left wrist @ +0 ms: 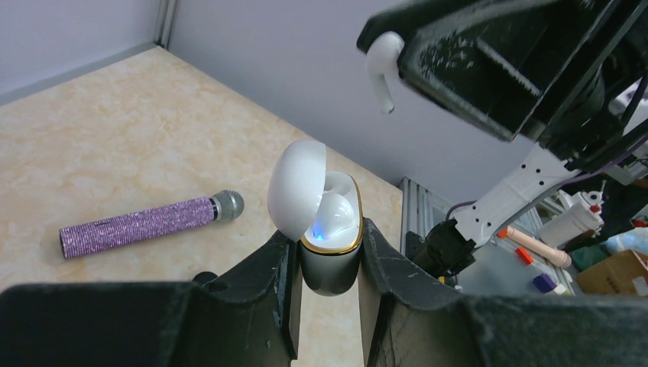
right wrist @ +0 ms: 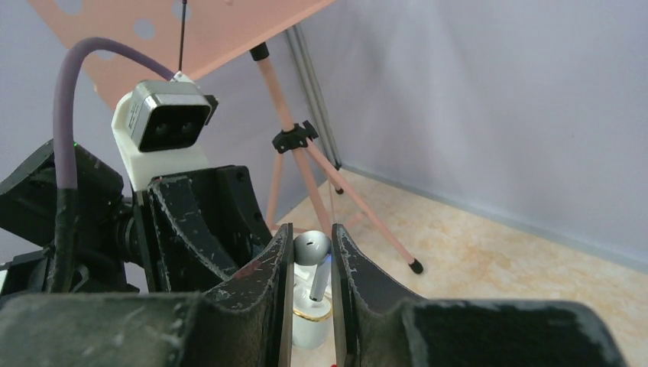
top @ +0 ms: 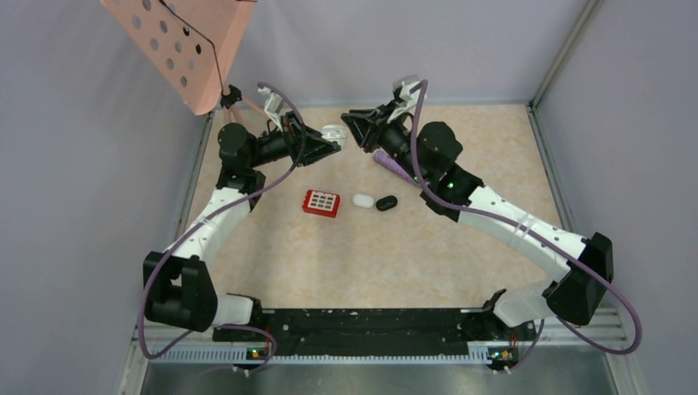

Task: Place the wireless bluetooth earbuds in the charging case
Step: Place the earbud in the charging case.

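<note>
while the left hand [left wrist: 326, 232] is clenched on the charging case [left wrist: 328, 271], gripping its white lower body between both fingers with the white lid [left wrist: 296, 187] swung open toward that hand's left, the insertion itself is not yet done. the right hand [right wrist: 312, 235] is pinched shut on one white earbud [right wrist: 313, 251], stem pointing down, and holds it in the air above the surface. seen from the right wrist, the earbud hangs just over the gold-rimmed mouth of the case, directly below that hand's fingertips. seen from the left wrist, it sits up and to the right of the open case, clearly apart from it, so i judge the bud is roughly lined up but not touching any socket.

inside the case a rounded white shape sits by a small blue light (it may be a bud already seated, though i cannot tell for sure). if so, half the job is finished and this is the second bud; if not, both are left to do.

what remains, as i read it, is to bring the bud down into a free socket, let go, and perhaps shut the lid. well away from both hands, on the surface nearer the arm bases, lie a spare white case [top: 363, 200], a spare black case [top: 387, 202] and a red block [top: 321, 202]. a purple microphone [left wrist: 145, 224] lies off to the left hand's left in its own view. none of these bears on the step in hand.
</note>
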Robot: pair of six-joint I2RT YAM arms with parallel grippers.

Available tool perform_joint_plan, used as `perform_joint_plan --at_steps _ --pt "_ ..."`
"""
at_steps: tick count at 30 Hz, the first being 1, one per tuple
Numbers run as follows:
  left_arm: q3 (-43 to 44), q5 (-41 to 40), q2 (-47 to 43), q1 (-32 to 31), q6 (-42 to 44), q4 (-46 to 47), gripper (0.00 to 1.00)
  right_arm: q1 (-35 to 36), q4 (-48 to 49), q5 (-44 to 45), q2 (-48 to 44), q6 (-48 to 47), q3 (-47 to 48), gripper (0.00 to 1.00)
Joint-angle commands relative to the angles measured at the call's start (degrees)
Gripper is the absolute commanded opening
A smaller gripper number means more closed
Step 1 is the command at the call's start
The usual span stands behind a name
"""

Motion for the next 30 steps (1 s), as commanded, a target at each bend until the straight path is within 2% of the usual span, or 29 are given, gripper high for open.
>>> perform_joint_plan --at_steps 1,9,30 --pt "4.84 -1.46 0.7 -0.75 -4.12 5.49 0.0 0.41 8.7 -2.45 -1.73 -0.89 -2.65 0.0" --pt "8.01 0.31 1.68 -1.16 -4.97 3.84 0.0 0.45 17.04 -1.81 0.96 -1.55 -3.71 0.0" --pt "11.93 0.01 2.35 -1.17 -7.09 4.07 0.0 0.82 20.5 -2.56 2.84 -3.21 -4.38 0.0"
